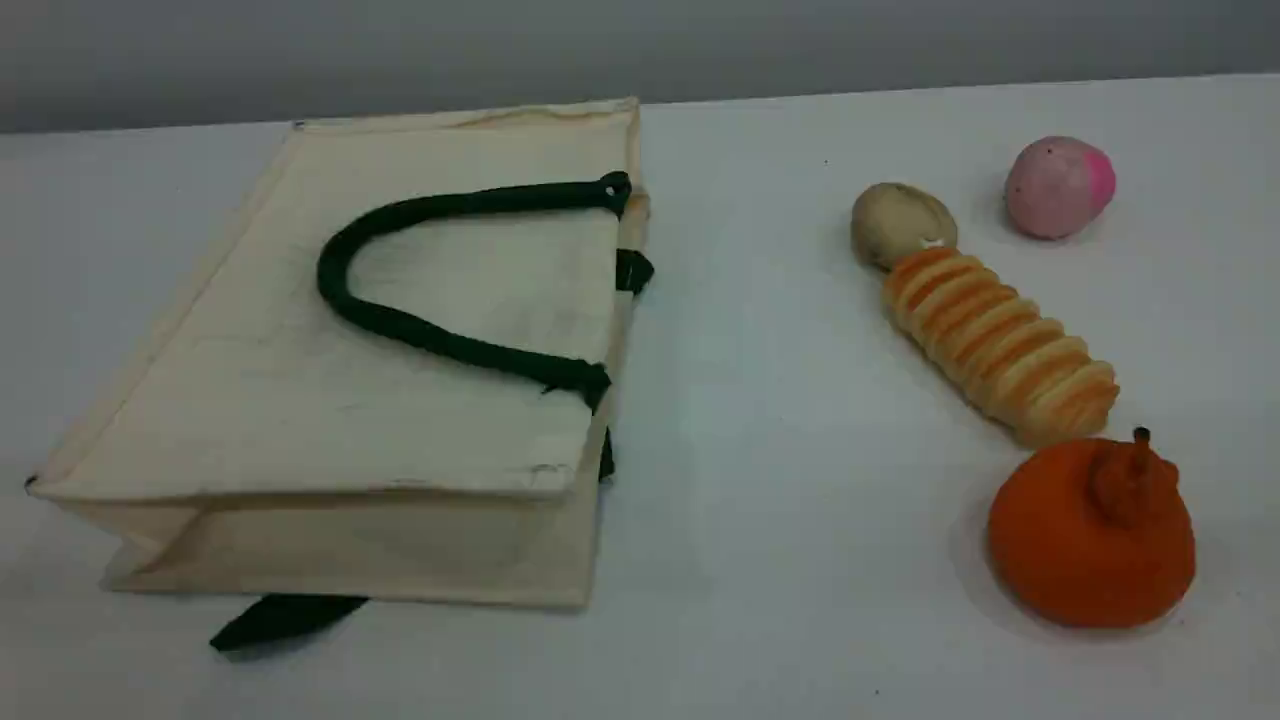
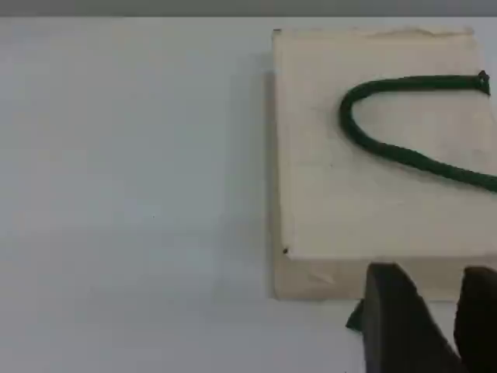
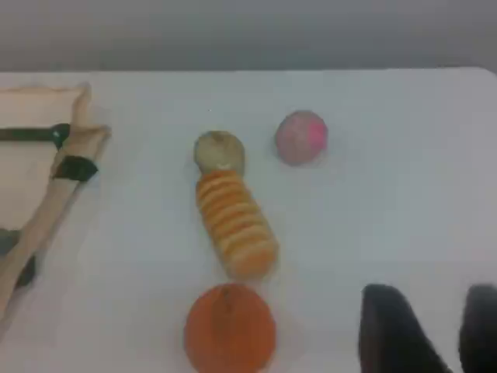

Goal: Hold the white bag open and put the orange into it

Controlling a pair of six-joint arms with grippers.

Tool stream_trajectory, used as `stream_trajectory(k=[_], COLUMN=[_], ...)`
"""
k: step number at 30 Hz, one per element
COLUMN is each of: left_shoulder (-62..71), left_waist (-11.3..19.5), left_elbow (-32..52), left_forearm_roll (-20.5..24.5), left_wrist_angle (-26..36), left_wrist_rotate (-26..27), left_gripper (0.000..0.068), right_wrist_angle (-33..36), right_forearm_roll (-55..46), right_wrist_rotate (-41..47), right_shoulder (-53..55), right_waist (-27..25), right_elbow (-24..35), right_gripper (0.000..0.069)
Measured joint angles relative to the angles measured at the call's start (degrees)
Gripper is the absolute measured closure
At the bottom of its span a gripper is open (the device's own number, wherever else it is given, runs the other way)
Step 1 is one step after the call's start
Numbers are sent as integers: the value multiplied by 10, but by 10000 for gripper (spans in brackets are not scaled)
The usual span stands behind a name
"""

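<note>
The white bag (image 1: 330,380) lies flat on its side at the table's left, its mouth edge facing right and a dark green handle (image 1: 400,325) lying on its upper face. The orange (image 1: 1090,535) sits at the front right, stem up. Neither arm appears in the scene view. In the left wrist view my left gripper (image 2: 436,299) hovers at the near edge of the bag (image 2: 373,155), fingers apart with nothing between them. In the right wrist view my right gripper (image 3: 435,318) hangs to the right of the orange (image 3: 229,330), apart from it, also open and holding nothing.
A ribbed golden bread roll (image 1: 1000,345) lies just behind the orange, with a beige round fruit (image 1: 900,222) at its far end. A pink ball (image 1: 1058,187) sits further back right. A green strap (image 1: 285,615) sticks out beneath the bag's front.
</note>
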Motion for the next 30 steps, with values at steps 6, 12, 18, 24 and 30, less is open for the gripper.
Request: stream_trajectory(k=[6,12,18,24,30], left_shoulder=[0,0,0,0,0], left_waist=[0,0,0,0,0], left_elbow=[0,0,0,0,0], left_forearm_roll=[0,0,0,0,0], left_wrist_angle=[0,0,0,0,0], left_wrist_rotate=[0,0,0,0,0], left_gripper=[477,474,473,472,470], right_wrist_angle=[0,0,0,0,0], right_forearm_roll=[0,0,0,0,0], right_wrist_rotate=[0,0,0,0,0], right_shoulder=[0,0,0,0,0], right_waist=[0,0,0,0,0], right_elbow=[0,0,0,0,0], right_gripper=[468,461,461,459,459])
